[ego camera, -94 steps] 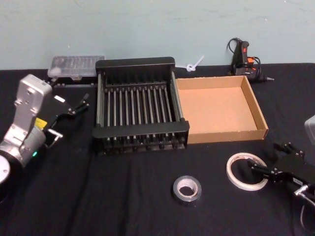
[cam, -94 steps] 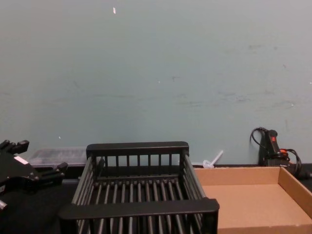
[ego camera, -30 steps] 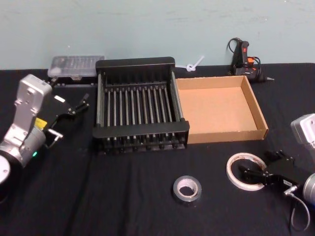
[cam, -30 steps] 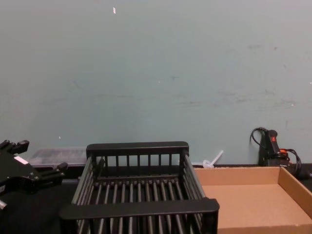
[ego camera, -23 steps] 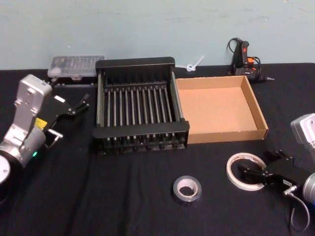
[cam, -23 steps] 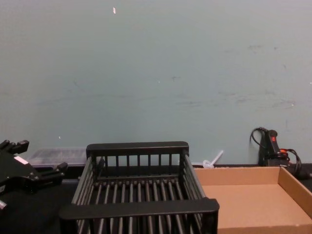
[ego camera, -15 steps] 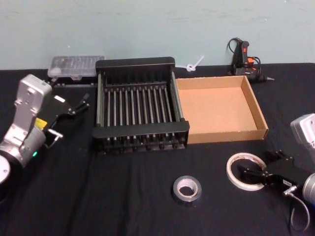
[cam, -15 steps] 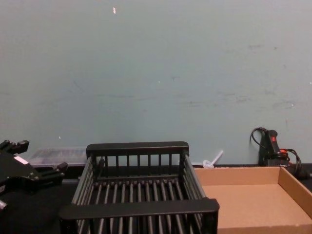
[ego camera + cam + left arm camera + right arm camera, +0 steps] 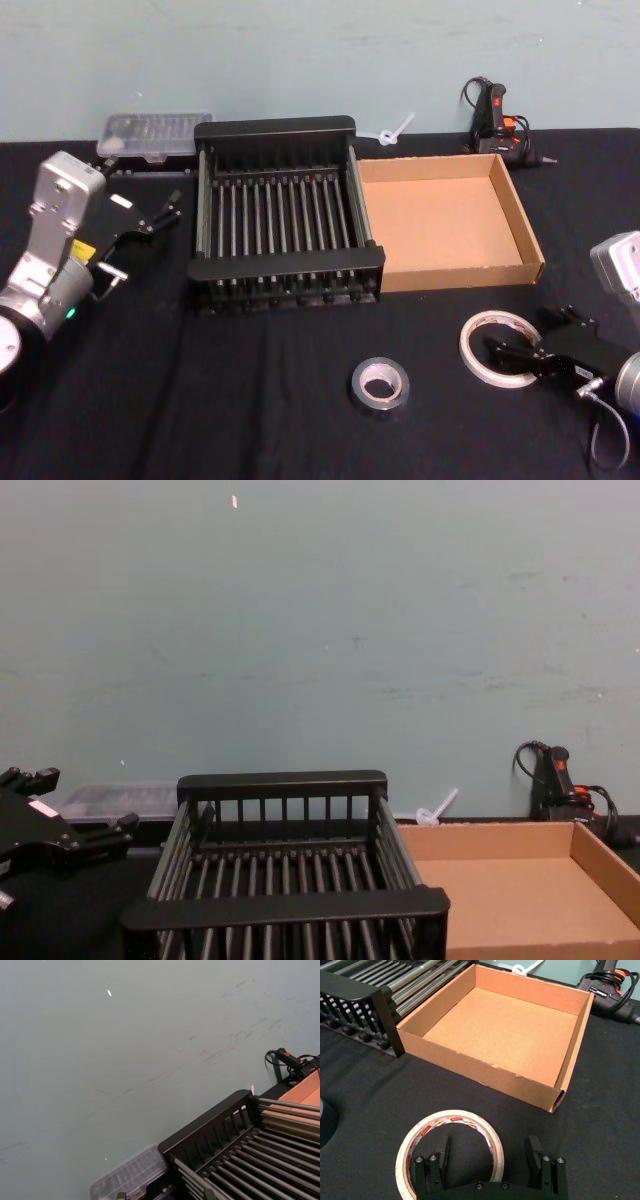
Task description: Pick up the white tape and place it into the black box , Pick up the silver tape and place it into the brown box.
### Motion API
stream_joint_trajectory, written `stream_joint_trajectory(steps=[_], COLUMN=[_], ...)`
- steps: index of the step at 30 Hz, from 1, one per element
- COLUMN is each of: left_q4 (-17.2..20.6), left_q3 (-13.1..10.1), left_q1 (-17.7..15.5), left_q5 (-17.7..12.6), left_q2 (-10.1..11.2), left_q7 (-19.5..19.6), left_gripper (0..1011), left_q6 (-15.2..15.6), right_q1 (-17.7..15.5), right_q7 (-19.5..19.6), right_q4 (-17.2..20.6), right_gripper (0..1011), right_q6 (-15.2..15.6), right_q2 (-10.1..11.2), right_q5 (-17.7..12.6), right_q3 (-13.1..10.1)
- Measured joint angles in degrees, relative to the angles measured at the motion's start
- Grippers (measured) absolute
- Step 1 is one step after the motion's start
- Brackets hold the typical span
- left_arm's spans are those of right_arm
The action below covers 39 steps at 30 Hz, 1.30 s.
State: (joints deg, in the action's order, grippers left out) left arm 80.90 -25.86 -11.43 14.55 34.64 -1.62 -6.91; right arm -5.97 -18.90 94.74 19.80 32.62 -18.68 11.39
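My right gripper (image 9: 522, 353) sits low over the black tablecloth (image 9: 250, 400) at the near right, its fingers (image 9: 441, 1150) spread wide; one finger stands inside the hole of the white tape (image 9: 497, 346) and the other outside its right edge, so the ring's near-right wall lies between them, though I cannot tell whether either pad touches it. The white tape lies flat on the cloth, its reddish inner label showing in the right wrist view. To its left, well apart, the silver tape (image 9: 380, 384) lies flat too, with bare cloth all round it; nothing crowds either roll.

Farther out, a strip of open cloth separates the white tape from the near wall of the brown box (image 9: 450, 220); its low cardboard rim is unbroken and its floor bare. The black box (image 9: 282, 212) stands just beside it on the left, their side walls touching or nearly so; its thick near rim bar rises higher than the cardboard wall.

My left gripper (image 9: 152, 216) hangs left of the black box, clear of its edge, fingers wide open and holding nothing. Beyond lie a clear plastic case (image 9: 152, 134) and a glue gun (image 9: 495, 118) against the wall.
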Motion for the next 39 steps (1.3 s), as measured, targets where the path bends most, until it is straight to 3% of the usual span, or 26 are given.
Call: stream_joint_trajectory(steps=[10,18,28,39], left_q4=[0.00,0.00,0.00,0.00], left_q3=[0.00,0.00,0.00,0.00], left_q1=[0.00,0.00,0.00,0.00], left_q5=[0.00,0.00,0.00,0.00], left_q2=[0.00,0.00,0.00,0.00], left_q7=[0.00,0.00,0.00,0.00], left_gripper=[1001,1001,1001,1001], left_q6=[0.00,0.00,0.00,0.00], right_q1=[0.00,0.00,0.00,0.00], right_q7=[0.02,0.06,0.09,0.09], right_q4=[0.00,0.00,0.00,0.00], right_gripper=[978,786,417,104], right_q6=[0.00,0.00,-0.01,-0.01], right_q2=[0.00,0.00,0.00,0.00], right_q5=[-0.02,-0.03,-0.06,-0.09], right_q3=[0.04,0.04,0.04,0.04])
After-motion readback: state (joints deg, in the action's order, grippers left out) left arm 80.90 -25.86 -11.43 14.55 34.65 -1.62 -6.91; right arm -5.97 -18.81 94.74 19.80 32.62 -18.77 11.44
